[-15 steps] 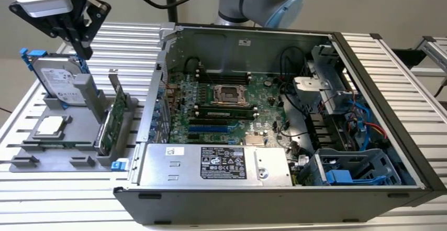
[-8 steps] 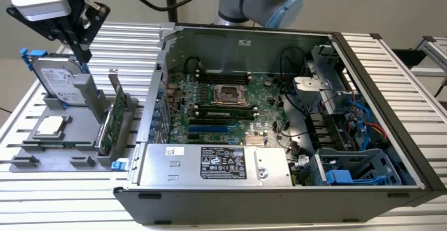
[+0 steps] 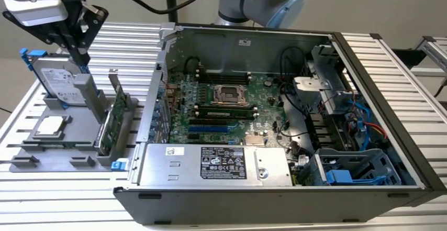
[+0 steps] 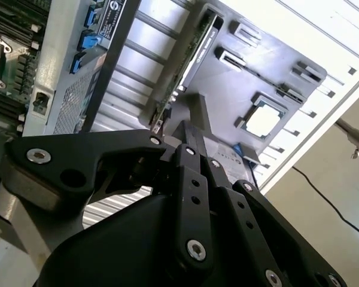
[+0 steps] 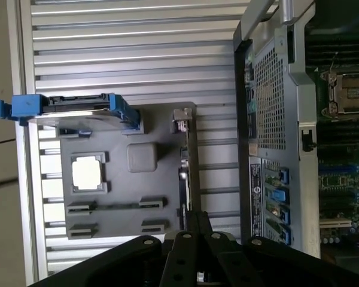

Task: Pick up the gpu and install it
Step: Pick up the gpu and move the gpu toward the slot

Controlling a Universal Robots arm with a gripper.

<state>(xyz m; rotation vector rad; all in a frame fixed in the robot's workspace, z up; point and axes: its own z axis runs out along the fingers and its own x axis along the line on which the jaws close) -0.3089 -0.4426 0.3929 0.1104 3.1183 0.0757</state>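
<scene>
Ribbed aluminium table (image 3: 133, 37) carries 2 things in the exterior view: open computer case (image 3: 244, 42) at centre, grey holder tray (image 3: 70, 147) on the exterior view's left. Motherboard (image 3: 231, 105) lies flat inside the case, boxed power supply (image 3: 209, 163) along the near edge. On the tray: hard drive (image 3: 59, 81) upright in a blue frame, CPU chip (image 3: 52, 126) lying flat, gpu (image 3: 112, 116) standing on its long edge in a slot on the tray side nearest the case, silver bracket at the far end. Gripper (image 3: 80, 55) hangs over the hard drive, fingers drawn together to a narrow point, carrying nothing. It is apart from the gpu.

Second wrist view: black linkage of the gripper (image 4: 196, 104) up close, fingers pressed into 1 bar with nothing between them. Beyond it, the gpu (image 4: 191, 54) seen edge-on in its slot, between the case wall (image 4: 66, 78) and the rest of the tray (image 4: 245, 78). CPU chip (image 4: 264, 121) sits in its recess.

First wrist view: looking down on the tray (image 5: 125, 197) and table (image 5: 137, 48). Hard drive (image 5: 66, 107) edge-on, CPU chip (image 5: 87, 173) beside it, gpu (image 5: 188, 173) a thin strip along the tray edge facing the case (image 5: 269, 89). Gripper (image 5: 197, 216) tips meet, in line with the gpu's end.
</scene>
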